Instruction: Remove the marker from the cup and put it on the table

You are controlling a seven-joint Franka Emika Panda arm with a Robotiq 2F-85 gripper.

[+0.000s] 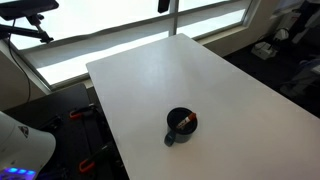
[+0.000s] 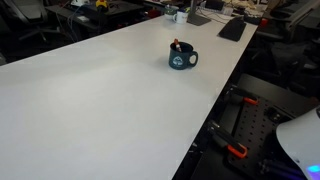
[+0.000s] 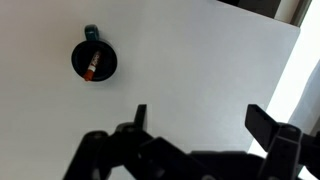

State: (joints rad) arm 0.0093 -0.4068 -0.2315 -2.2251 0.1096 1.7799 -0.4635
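Observation:
The dark blue-black cup [image 1: 181, 126] stands on the white table [image 1: 200, 80] near its front edge, handle toward the front left. It also shows in an exterior view [image 2: 182, 57] and in the wrist view [image 3: 94, 59]. The reddish-orange marker [image 3: 92, 66] leans inside the cup, tip above the rim [image 1: 190, 121] [image 2: 176, 44]. My gripper [image 3: 200, 118] is open and empty, high above the table, well to the right of the cup in the wrist view. The gripper just shows at the top edge of one exterior view.
The table edge [image 2: 215, 90] runs close to the cup. Past it are black frames with red clamps [image 2: 236, 150] at my base. A keyboard [image 2: 232, 28] and clutter lie at the table's far end. Windows [image 1: 120, 35] line the back.

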